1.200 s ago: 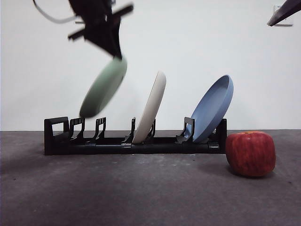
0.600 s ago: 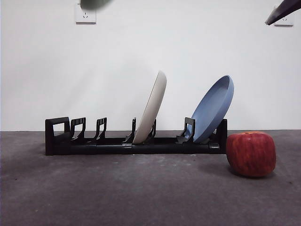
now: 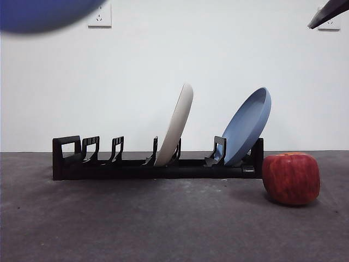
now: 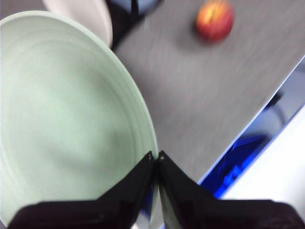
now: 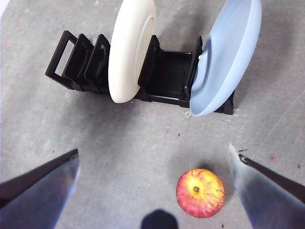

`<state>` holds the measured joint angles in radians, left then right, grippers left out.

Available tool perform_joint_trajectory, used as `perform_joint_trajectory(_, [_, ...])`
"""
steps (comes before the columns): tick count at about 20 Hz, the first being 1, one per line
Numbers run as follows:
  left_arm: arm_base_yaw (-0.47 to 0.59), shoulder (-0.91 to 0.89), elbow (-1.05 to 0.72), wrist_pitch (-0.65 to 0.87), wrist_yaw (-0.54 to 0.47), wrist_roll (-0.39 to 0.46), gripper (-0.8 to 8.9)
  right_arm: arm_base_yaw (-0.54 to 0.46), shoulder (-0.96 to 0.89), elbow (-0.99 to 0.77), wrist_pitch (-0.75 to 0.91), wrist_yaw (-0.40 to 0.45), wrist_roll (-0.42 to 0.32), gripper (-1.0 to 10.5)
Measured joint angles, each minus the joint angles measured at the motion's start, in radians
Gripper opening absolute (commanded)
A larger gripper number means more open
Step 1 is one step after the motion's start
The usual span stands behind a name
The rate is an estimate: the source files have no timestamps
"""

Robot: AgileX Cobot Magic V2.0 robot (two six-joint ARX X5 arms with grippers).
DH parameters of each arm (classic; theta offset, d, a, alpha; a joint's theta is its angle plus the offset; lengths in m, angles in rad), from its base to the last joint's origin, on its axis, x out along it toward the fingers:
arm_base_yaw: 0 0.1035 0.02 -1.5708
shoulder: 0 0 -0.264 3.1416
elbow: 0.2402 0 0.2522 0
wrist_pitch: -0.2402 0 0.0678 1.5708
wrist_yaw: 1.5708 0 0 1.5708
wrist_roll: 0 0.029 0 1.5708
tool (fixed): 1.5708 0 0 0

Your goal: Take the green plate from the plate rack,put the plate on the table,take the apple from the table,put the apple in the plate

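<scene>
My left gripper (image 4: pixel 156 157) is pinched shut on the rim of the green plate (image 4: pixel 62 119), which fills the left half of my left wrist view and hangs lifted clear of the plate rack (image 3: pixel 152 164). In the front view the carried load shows only as a dark blur at the upper left corner, high above the rack's vacant slots.

What the next move turns on: the bare bench (image 3: pixel 163 229) lies straight below the plate, in the lower left and centre of the front view, in front of the rack. The plate hangs from 1 edge, so I judge it must be tipped flat before it meets the bench.

The apple (image 3: pixel 290 178) sits at the lower right of the front view, just beside the rack's right end and near the blue plate (image 3: pixel 248 125); the cream-white plate (image 3: pixel 177 123) stands in the middle slot. My right gripper (image 5: pixel 152 191) hovers spread wide with the apple on the table well below its fingers, so that arm is the nearer for the pick.
</scene>
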<state>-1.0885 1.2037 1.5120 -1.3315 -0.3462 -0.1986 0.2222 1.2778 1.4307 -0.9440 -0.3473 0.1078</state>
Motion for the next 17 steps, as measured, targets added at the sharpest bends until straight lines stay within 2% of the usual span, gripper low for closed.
perform_joint_trajectory(2, [-0.015, 0.011, -0.133, 0.060, -0.033, -0.053, -0.09, 0.000, 0.000, 0.000, 0.000, 0.000, 0.000, 5.6])
perform_joint_trajectory(6, [-0.017, 0.086, -0.294, 0.362, -0.037, -0.064, -0.09, 0.000, 0.000, 0.000, -0.002, 0.000, 0.000, 5.6])
perform_joint_trajectory(13, [-0.007, 0.422, -0.304, 0.571, -0.033, 0.039, -0.09, 0.000, 0.000, 0.000, -0.002, 0.000, 0.000, 5.6])
perform_joint_trajectory(17, [-0.005, 0.577, -0.304, 0.643, 0.021, 0.065, -0.09, 0.000, 0.000, 0.000, -0.002, 0.000, 0.000, 5.6])
